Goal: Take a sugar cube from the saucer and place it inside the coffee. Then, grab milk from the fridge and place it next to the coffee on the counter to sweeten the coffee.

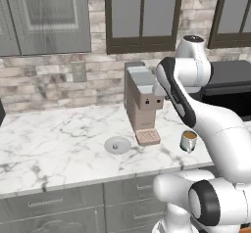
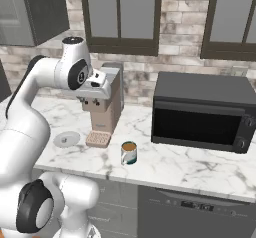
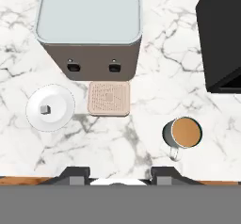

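The marble table (image 3: 155,44) carries a black microwave (image 2: 200,112) and a coffee machine (image 3: 89,30), the saucer (image 3: 59,117) to one side of its drip tray and the coffee (image 3: 184,132) to the other. The sugar cube (image 3: 45,109) lies on the saucer. The end effector (image 3: 120,173) hangs high above the table edge, its fingers apart and holding nothing.

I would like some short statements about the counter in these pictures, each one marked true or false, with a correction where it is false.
1. The sugar cube lies on the saucer. True.
2. The mug stands on the coffee machine's drip tray. False: it stands on the counter, apart from the tray.
3. The mug holds brown coffee. True.
4. The hand holds the sugar cube. False: nothing is between its fingers.
5. The microwave's door is open. False: it is shut.
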